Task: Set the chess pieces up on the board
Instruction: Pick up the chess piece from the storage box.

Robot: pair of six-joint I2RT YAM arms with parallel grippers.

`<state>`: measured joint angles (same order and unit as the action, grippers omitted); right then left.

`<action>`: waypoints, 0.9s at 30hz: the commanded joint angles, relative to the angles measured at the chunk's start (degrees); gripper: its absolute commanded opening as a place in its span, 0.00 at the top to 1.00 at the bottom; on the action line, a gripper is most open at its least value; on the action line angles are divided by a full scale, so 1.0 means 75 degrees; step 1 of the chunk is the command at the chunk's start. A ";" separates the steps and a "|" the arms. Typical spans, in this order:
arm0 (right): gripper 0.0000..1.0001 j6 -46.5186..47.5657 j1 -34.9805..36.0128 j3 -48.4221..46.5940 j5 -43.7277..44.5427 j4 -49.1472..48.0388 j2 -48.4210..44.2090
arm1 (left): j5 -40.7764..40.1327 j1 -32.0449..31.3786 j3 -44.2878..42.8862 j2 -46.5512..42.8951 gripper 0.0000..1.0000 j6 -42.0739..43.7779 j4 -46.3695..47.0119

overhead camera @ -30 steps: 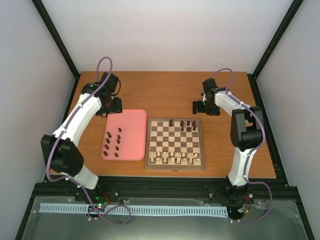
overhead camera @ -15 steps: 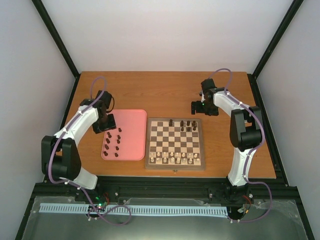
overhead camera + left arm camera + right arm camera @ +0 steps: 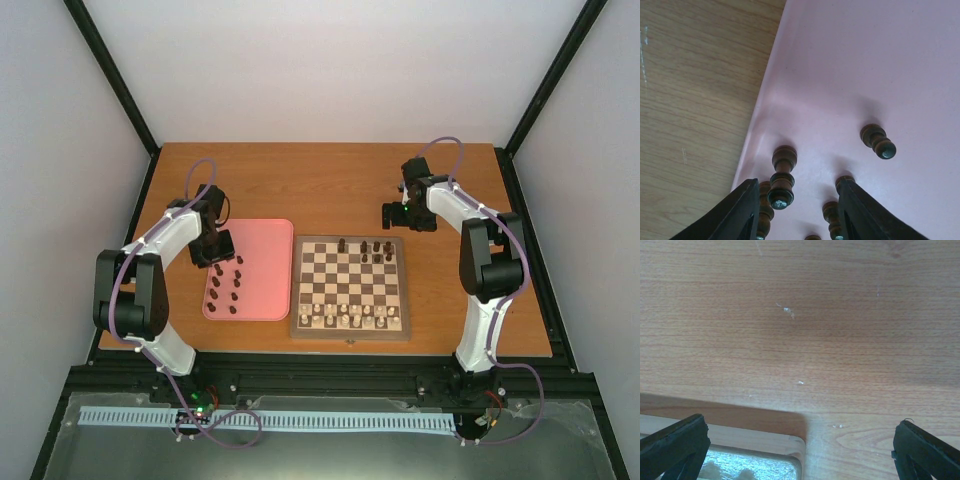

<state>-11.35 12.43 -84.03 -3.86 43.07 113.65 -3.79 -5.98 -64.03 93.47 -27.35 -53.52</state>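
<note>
Several dark chess pieces (image 3: 236,283) stand on the pink tray (image 3: 270,262); several more (image 3: 377,247) stand on the far rows of the board (image 3: 350,283). My left gripper (image 3: 213,246) is open low over the tray's far left corner. In the left wrist view its fingers (image 3: 742,212) straddle one upright dark piece (image 3: 781,176), without touching it. Other dark pieces (image 3: 878,141) stand around it. My right gripper (image 3: 404,215) is open and empty over bare table just beyond the board's far right corner (image 3: 785,442).
Pale cream pieces (image 3: 345,318) fill the board's near rows. The tray's left rim (image 3: 757,130) borders the wooden table (image 3: 695,100). Black frame posts and white walls enclose the table.
My left gripper has moved from beyond the tray's far edge toward me and down over the dark pieces on the tray. The right gripper has barely shifted.
</note>
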 commanded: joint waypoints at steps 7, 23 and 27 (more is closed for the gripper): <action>0.00 0.0095 0.0053 -0.0134 0.0117 0.0023 0.0172 | 0.0163 0.0245 0.0236 0.0246 0.58 0.0152 0.0319; 0.00 0.0131 0.0048 -0.0105 0.0267 0.0046 0.0171 | 0.0455 0.0406 0.0040 0.0763 0.73 0.0190 0.0565; 0.00 0.0131 0.0053 -0.0094 0.0292 0.0047 0.0174 | 0.0412 0.0404 -0.0111 0.0837 0.80 0.0222 0.0508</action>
<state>-11.29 12.43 -84.03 -2.90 43.11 113.67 -0.99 -3.42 -62.15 99.13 -26.26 -50.35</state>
